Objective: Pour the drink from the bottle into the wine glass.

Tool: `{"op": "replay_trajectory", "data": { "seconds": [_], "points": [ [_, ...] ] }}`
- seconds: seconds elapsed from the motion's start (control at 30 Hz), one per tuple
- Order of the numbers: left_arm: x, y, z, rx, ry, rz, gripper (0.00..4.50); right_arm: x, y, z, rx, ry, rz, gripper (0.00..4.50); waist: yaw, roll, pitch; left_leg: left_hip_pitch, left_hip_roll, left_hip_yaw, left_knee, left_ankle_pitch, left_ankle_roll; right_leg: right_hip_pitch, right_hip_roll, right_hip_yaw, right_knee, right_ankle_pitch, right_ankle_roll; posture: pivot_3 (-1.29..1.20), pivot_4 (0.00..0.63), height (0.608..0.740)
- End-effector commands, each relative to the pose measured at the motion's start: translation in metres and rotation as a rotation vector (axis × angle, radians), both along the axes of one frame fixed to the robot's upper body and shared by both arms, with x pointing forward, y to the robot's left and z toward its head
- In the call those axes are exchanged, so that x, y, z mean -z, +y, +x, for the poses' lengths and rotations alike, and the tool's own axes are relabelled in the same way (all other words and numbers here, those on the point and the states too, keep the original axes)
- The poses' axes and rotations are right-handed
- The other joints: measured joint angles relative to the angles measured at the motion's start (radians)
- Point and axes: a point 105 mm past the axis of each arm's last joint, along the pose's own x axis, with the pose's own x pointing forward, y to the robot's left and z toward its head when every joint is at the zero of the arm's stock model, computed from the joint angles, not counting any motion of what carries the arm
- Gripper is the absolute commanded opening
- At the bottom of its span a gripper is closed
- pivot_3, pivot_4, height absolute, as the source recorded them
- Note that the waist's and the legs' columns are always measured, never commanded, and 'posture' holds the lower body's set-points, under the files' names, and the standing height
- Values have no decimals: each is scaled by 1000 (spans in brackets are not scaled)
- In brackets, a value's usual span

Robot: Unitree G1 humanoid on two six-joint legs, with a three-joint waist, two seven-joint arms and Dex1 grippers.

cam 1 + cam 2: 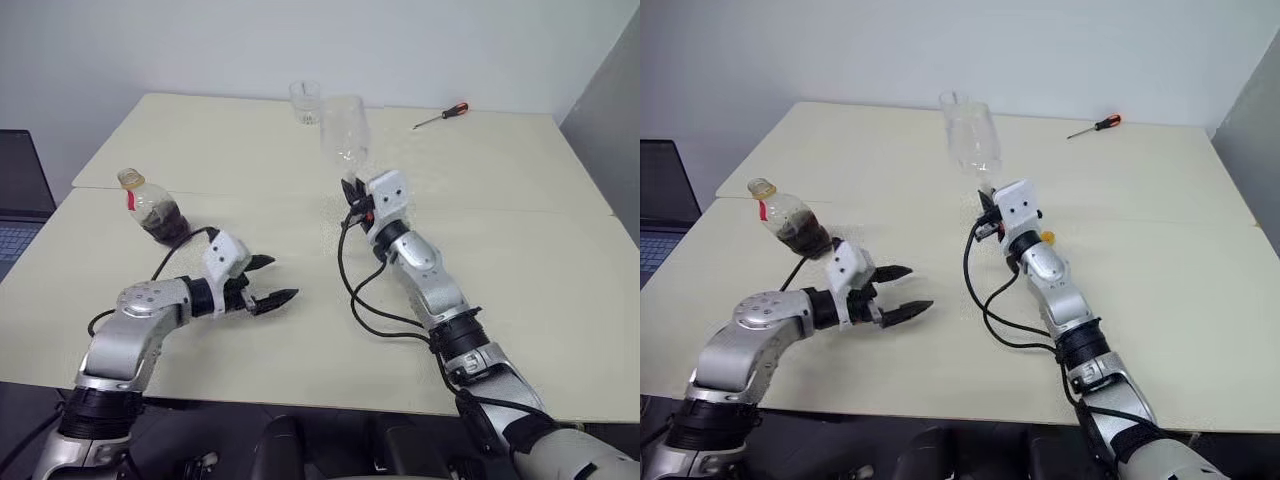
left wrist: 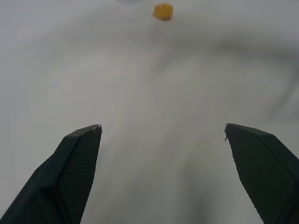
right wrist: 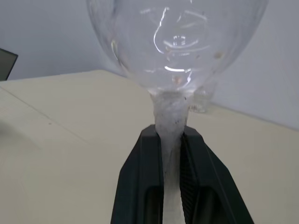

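Yellow cap (image 1: 1046, 237) beside right pincer (image 1: 987, 196)

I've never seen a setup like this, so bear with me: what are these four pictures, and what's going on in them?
This is a two-armed robot at a pale table. Two pictures come from cameras in its head, looking down over its arms. The other two come from cameras on each wrist, looking along the black fingers.

The right gripper is shut on the stem of an empty wine glass, held up above the table. The left gripper is open and holds nothing.

On the table stand a bottle of dark drink and a tumbler. A yellow cap and a red-handled screwdriver lie there too.
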Motion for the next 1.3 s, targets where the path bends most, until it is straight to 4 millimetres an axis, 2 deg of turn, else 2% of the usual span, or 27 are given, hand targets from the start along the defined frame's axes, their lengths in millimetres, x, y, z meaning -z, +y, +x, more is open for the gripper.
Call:
{"op": "replay_trajectory", "data": {
  "seconds": [0.03,0.17,0.23,0.37,0.53,0.8,0.93,1.07,1.3],
  "points": [
    [-24,3,1,-27,-80,-21,4500,-6,11,1,-30,-42,18,156,-2,0,0,0,0,0,0,0,0,0,0,0,0,0,0,0,150,740],
    [-28,12,3,-101,-123,-9,4500,29,31,-8,-119,37,-39,156,-3,0,0,1,1,0,0,0,0,0,2,0,2,0,-1,0,150,740],
    [-29,12,3,-114,-132,-10,4500,37,36,-10,-138,58,-34,156,-4,0,0,1,2,0,0,0,0,0,2,1,4,-1,-2,0,150,740],
    [-27,10,-1,-130,-131,-15,4500,35,45,-11,-150,76,32,156,-9,0,0,1,3,-1,0,0,0,0,2,0,5,-1,-3,0,150,740],
    [-26,13,-2,-142,-130,-2,4500,38,55,-13,-178,103,17,156,-14,0,0,1,2,-2,0,2,-3,0,2,0,6,-1,-3,0,150,740],
    [-26,13,3,-143,-138,8,4500,74,39,-16,-184,208,-92,156,-15,-1,-1,3,2,-2,0,2,-4,2,2,0,6,-1,-3,0,150,740],
    [-25,4,8,-111,-137,6,4500,90,28,-20,-186,252,-144,156,-8,-3,-2,4,1,-2,0,2,-4,3,2,0,6,-1,-2,0,150,740],
    [-26,1,13,-91,-137,6,4500,96,23,-22,-176,275,-161,156,-7,-4,-4,6,1,-1,0,2,-4,4,1,0,6,-1,-2,0,150,740],
    [-22,6,15,-90,-131,20,4500,103,23,-24,-204,339,-175,156,-11,-4,-4,8,1,-1,-1,2,-4,5,2,0,6,-1,-3,0,150,740]
  ]
}}
